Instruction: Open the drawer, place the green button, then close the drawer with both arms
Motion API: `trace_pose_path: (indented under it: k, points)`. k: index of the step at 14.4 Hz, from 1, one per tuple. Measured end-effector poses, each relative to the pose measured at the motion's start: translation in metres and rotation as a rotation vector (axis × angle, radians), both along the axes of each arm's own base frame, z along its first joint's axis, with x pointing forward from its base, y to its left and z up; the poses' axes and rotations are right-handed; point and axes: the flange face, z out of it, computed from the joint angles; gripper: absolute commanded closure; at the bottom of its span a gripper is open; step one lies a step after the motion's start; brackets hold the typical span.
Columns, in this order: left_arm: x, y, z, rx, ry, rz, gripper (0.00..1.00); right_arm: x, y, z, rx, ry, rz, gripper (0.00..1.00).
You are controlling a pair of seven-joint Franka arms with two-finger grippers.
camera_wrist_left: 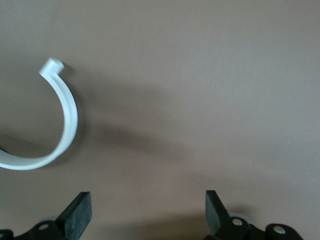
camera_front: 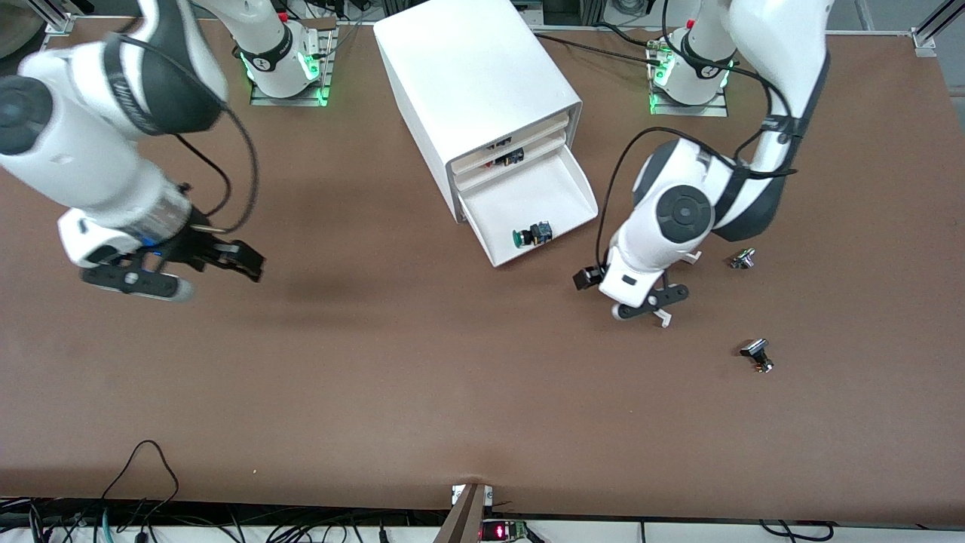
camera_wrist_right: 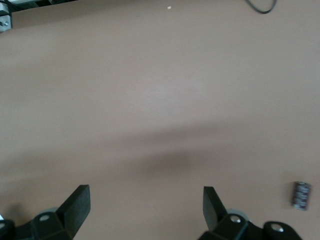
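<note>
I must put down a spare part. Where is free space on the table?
Bare table spans the stretch nearer the camera than the open drawer, between right gripper and left gripper. Crowded: near the left gripper, with two small knobs.

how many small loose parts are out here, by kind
green-capped button, in the open drawer: 1
silver-and-black knobs on the table: 2
white curved clip: 1
small dark cylinder: 1
total: 5
</note>
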Motion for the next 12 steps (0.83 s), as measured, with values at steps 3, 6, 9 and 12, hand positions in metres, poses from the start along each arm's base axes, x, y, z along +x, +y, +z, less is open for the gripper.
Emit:
trace_pose_path:
  k: [3,6,9,12]
  points:
    - [-0.024,-0.016,-0.029,-0.002,-0.011,0.009,0.0,-0.029,-0.042,0.019,-0.004,0.011,0.023,0.0]
    - [-0.047,-0.032,-0.053,-0.011,-0.03,0.01,0.0,-0.063,-0.054,0.038,-0.009,-0.003,0.033,0.0]
    - [-0.063,-0.045,-0.062,-0.003,-0.017,-0.014,0.0,-0.089,-0.062,0.047,-0.015,-0.009,0.032,0.0]
    - [-0.083,-0.059,-0.072,0.01,0.006,-0.04,0.0,-0.101,-0.069,0.049,-0.021,0.002,0.04,0.0]
